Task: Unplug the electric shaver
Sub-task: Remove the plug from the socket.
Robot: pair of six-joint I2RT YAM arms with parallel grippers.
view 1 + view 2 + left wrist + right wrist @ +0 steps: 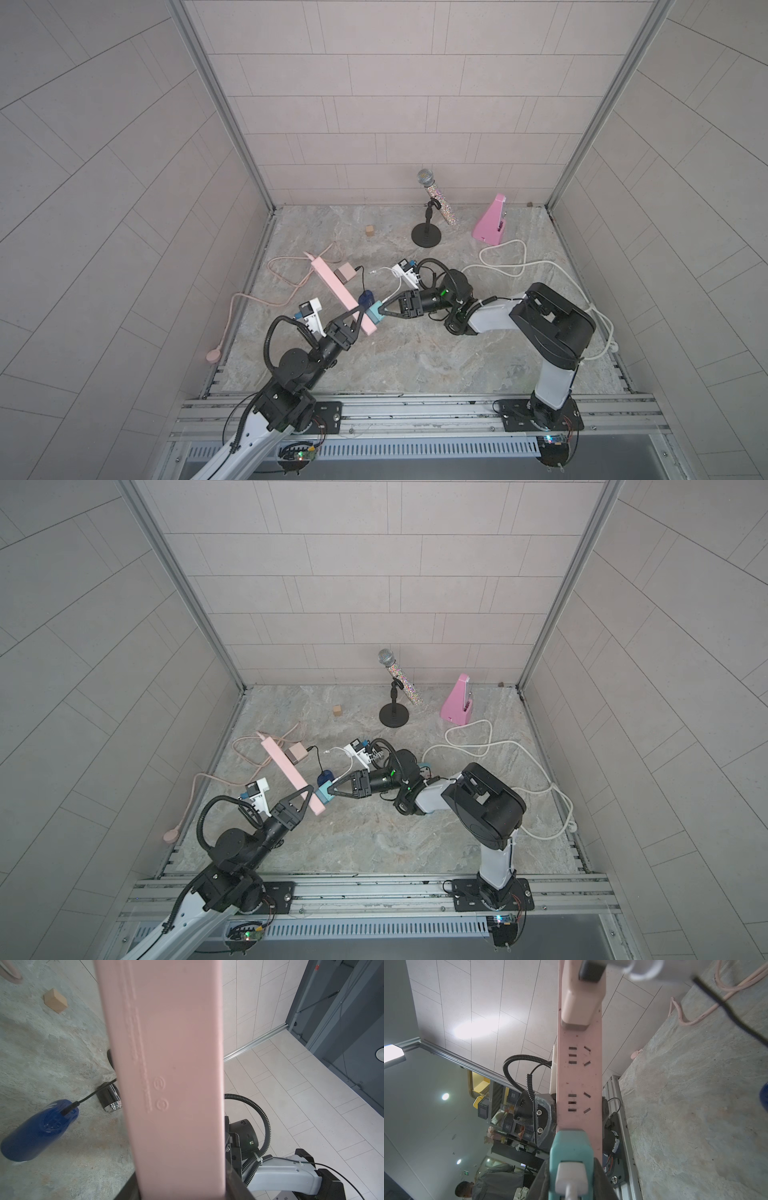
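my left fingers [358, 312] are closed across the near end of the pink strip [332, 278], holding it turned on edge so the sockets face my other arm. my right fingers [384, 305] are clamped on the teal plug [571, 1147], seated in the socket nearest that end. the blue shaver [366, 297] lies on the counter [415, 353] just beside the strip. its black cord [360, 276] seems to run to the beige adapter [344, 273] farther up, while the teal plug carries a white lead. so i doubt the teal plug is the shaver's, and i should check before pulling. whichever plug it is, i should draw it straight out, square to the socket face, without rocking, and brace the strip hard with my left. my left arm reaches in low from the near corner. my right is folded at the elbow, forearm level, pointing straight at the sockets.
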